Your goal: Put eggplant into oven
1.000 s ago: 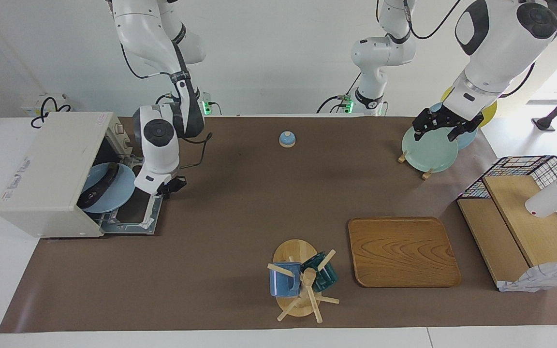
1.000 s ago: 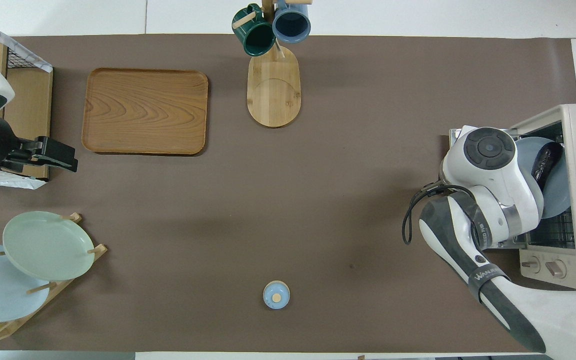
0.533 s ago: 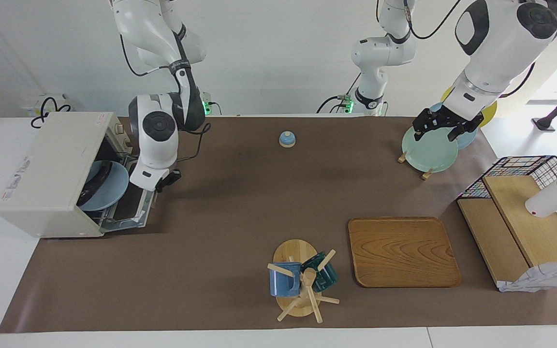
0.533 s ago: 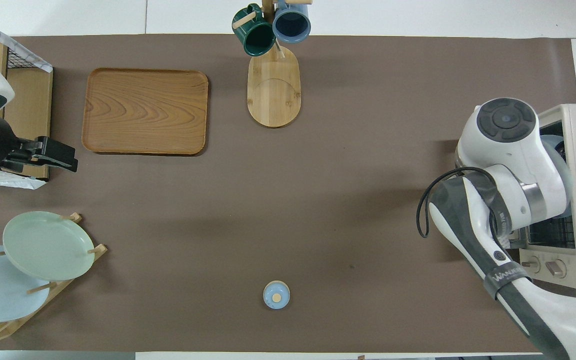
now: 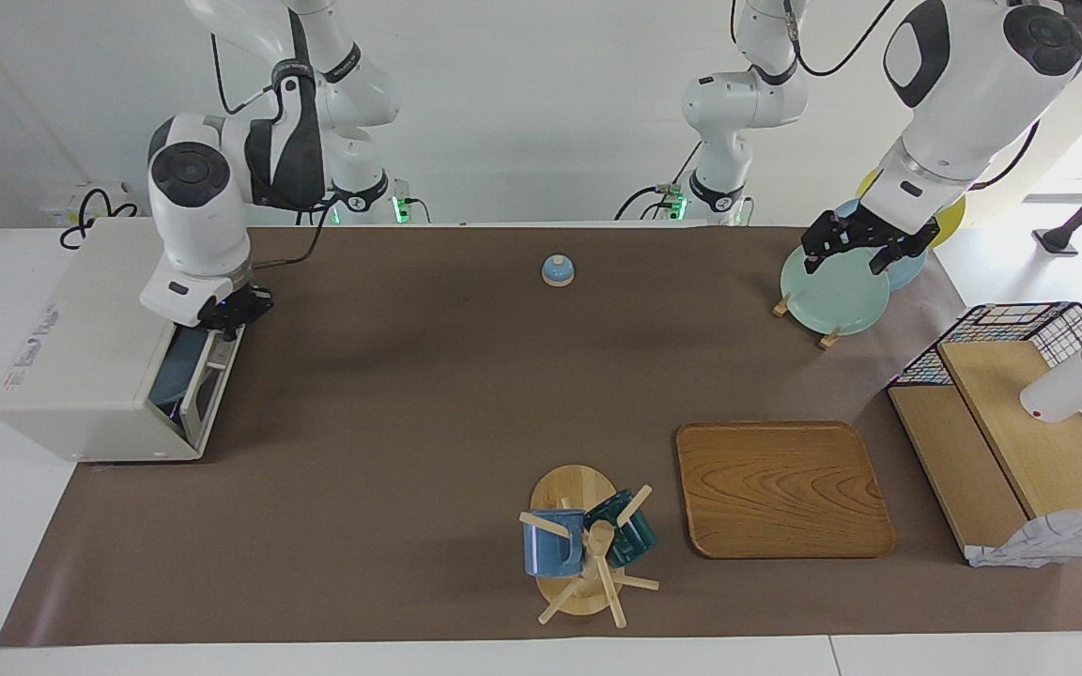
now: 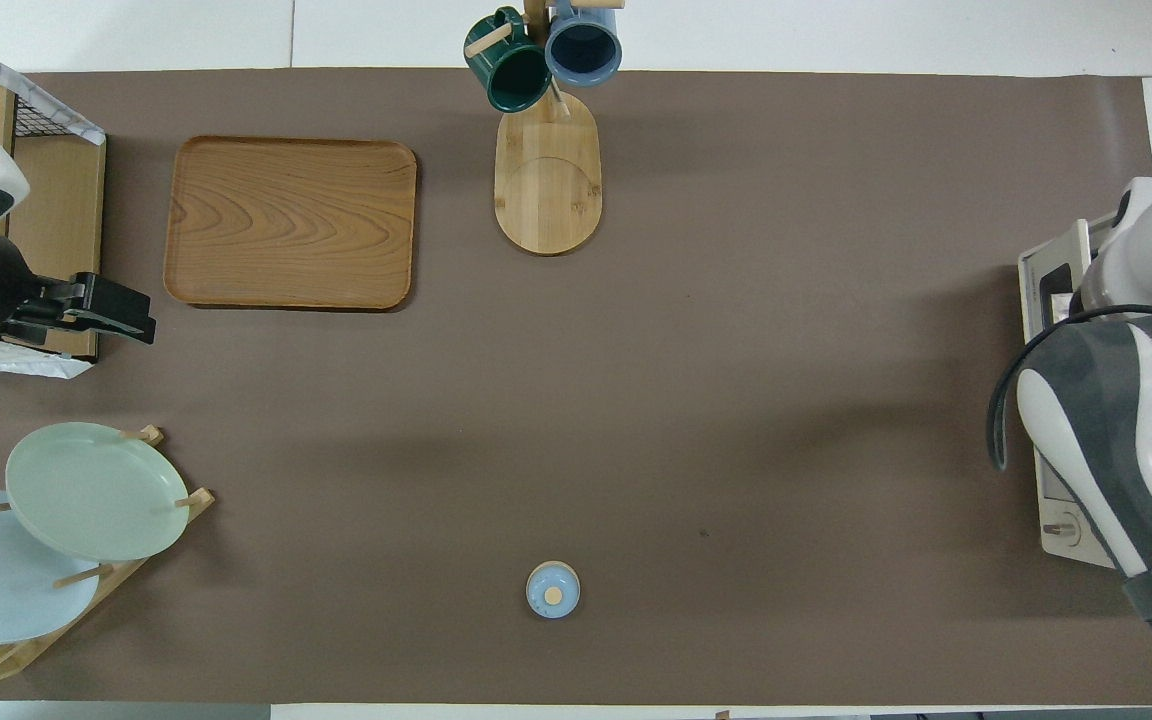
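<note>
The cream-white oven [image 5: 90, 347] stands at the right arm's end of the table, and part of its front shows in the overhead view [image 6: 1061, 500]. Its drop-down door [image 5: 208, 385] is swung up and stands almost shut. The eggplant is hidden inside the oven. Only a strip of a blue plate [image 5: 170, 371] shows through the gap. My right gripper [image 5: 224, 316] is at the door's top edge, and the arm covers it in the overhead view. My left gripper [image 5: 849, 265] is open and waits near the wire basket; it also shows in the overhead view [image 6: 121, 312].
A plate rack [image 5: 832, 291] with pale plates stands near the left arm. A small blue bell [image 5: 557, 270], a mug tree [image 5: 583, 545] with two mugs, a wooden tray [image 5: 782, 488] and a wire basket [image 5: 1020, 324] with a white bottle [image 5: 1072, 385] are also on the table.
My right gripper has swung the oven door up from lying flat open to almost shut. The eggplant and most of the plate under it have gone from view. The left arm has not moved.
</note>
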Robot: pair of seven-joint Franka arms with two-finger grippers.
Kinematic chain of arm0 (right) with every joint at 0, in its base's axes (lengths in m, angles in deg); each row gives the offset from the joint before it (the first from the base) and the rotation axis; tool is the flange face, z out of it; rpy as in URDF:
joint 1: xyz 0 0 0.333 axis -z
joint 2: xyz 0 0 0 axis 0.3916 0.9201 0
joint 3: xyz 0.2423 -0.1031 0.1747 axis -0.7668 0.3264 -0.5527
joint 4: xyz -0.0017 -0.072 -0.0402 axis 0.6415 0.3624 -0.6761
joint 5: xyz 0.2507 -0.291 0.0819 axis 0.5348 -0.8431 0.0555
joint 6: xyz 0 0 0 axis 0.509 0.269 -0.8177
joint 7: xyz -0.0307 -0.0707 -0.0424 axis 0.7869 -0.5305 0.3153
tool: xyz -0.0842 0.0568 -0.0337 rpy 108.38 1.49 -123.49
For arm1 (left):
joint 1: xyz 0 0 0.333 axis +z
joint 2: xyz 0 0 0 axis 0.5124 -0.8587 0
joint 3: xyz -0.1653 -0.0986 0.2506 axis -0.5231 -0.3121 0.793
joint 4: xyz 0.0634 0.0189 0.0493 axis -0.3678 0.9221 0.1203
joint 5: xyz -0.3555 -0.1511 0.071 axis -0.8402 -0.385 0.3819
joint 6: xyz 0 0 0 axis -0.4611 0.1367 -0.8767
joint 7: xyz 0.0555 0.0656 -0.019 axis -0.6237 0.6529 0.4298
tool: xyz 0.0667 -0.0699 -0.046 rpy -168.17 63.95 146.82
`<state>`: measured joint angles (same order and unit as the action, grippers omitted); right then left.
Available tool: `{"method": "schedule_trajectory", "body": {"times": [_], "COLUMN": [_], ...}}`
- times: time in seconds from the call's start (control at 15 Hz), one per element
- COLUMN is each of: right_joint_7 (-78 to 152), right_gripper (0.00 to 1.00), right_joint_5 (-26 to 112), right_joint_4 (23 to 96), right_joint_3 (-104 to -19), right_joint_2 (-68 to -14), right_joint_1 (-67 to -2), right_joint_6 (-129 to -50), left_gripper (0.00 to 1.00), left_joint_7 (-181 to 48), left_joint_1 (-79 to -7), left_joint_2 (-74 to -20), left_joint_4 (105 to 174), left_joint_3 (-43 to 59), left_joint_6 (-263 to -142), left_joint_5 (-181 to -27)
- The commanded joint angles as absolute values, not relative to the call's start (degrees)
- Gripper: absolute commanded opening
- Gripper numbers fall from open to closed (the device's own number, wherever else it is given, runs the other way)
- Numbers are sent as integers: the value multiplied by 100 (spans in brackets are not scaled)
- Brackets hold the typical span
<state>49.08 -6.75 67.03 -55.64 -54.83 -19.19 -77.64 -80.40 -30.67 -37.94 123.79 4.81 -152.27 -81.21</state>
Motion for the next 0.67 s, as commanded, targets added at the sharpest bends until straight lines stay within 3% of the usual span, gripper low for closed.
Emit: {"method": "schedule_trajectory", "body": {"times": [0.0,0.2,0.47,0.53,0.6], "right_joint_7": [5239,5231,5196,5196,5187], "right_gripper": [0,4,35,55,86], "right_joint_5": [-548,-339,706,778,805], "right_joint_4": [6524,6147,5479,5382,5329], "right_joint_3": [-5580,-5571,-5554,-5554,-5571], "right_joint_2": [-5566,-5609,-5619,-5618,-5636], "right_joint_1": [-1735,-1734,-1734,-1743,-1752], "right_joint_6": [-7324,-6718,-6224,-6180,-6145], "left_gripper": [100,100,100,100,100], "left_joint_7": [-8058,-8058,-8058,-8058,-8058], "left_joint_1": [-2986,-2986,-2986,-2986,-2986], "left_joint_2": [-3656,-3656,-3656,-3656,-3648], "left_joint_4": [12523,12523,12523,12523,12523], "left_joint_3": [427,427,427,427,427], "left_joint_6": [-15295,-15295,-15295,-15304,-15304], "left_joint_5": [-8176,-8176,-8176,-8176,-8176]}}
